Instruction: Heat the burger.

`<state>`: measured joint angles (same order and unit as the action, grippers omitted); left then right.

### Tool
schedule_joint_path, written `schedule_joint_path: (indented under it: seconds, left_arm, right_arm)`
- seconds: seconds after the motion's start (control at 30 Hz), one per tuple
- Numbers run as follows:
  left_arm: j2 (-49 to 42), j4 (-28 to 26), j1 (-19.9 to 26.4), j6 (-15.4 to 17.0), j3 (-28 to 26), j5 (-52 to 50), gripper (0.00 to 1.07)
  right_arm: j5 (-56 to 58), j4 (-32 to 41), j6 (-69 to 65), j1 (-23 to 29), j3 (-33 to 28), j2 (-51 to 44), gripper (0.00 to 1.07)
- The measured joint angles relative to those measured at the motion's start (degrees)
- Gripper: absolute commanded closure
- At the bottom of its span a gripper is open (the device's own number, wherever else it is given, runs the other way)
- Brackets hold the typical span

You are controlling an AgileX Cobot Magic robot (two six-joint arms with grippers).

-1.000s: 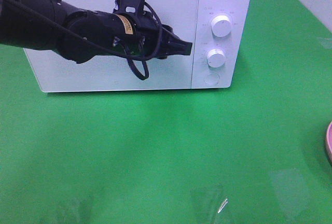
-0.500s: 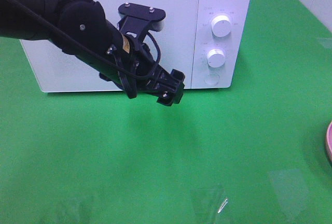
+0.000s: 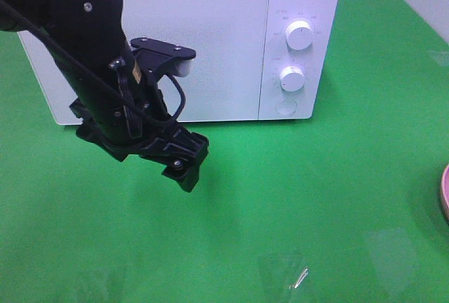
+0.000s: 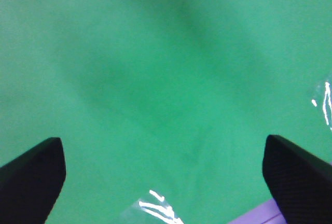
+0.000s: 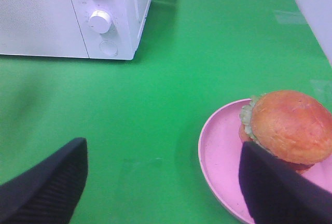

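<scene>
The burger [image 5: 288,125], golden-brown bun over green lettuce, sits on a pink plate [image 5: 218,156] in the right wrist view. My right gripper [image 5: 162,172] hovers open just short of it, one finger [image 5: 275,187] overlapping the plate's near side. Only the plate's rim [image 3: 445,192] shows in the exterior view, at the far right edge. The white microwave [image 3: 210,43] stands at the back with its door closed. In front of it, my left gripper [image 3: 185,172] points down at the green table. Its fingers [image 4: 31,177] stand wide apart with nothing between them.
The microwave has two knobs [image 3: 300,35] [image 3: 292,77] and a round button [image 3: 285,106] on its right panel. Shiny clear tape patches [image 3: 284,275] lie on the green cloth near the front. A pale purple edge [image 4: 259,216] shows in the left wrist view.
My left arm has swung down and to the left, away from the microwave door toward the table, and its jaws have opened wide. The plate has not moved.
</scene>
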<state>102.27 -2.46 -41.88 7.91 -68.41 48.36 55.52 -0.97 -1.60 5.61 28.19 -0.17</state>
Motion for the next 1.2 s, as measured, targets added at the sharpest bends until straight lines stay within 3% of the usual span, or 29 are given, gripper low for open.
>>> schedule_joint_path:
  seconds: [0.13, 0.47, 0.93, 1.07, 1.2]
  left_arm:
    - [-0.1, -1.7, 7.2, -0.1, -0.1, 7.6, 0.08]
    - [-4.9, -1.8, 19.0, -0.1, -0.2, 15.5, 0.08]
    - [-20.4, -1.8, 39.4, -6.2, -0.2, 20.8, 0.08]
    - [-25.0, -1.5, 43.1, -6.2, -0.2, 20.9, 0.08]
    - [-29.0, -1.3, 43.8, -6.2, 0.3, 20.9, 0.08]
  right_arm:
    - [0.0, 0.0, 0.0, 0.0, 0.0, 0.0, 0.31]
    - [0.0, 0.0, 0.0, 0.0, 0.0, 0.0, 0.31]
    - [0.0, 0.0, 0.0, 0.0, 0.0, 0.0, 0.31]
    - [0.0, 0.0, 0.0, 0.0, 0.0, 0.0, 0.31]
    - [0.0, 0.0, 0.0, 0.0, 0.0, 0.0, 0.31]
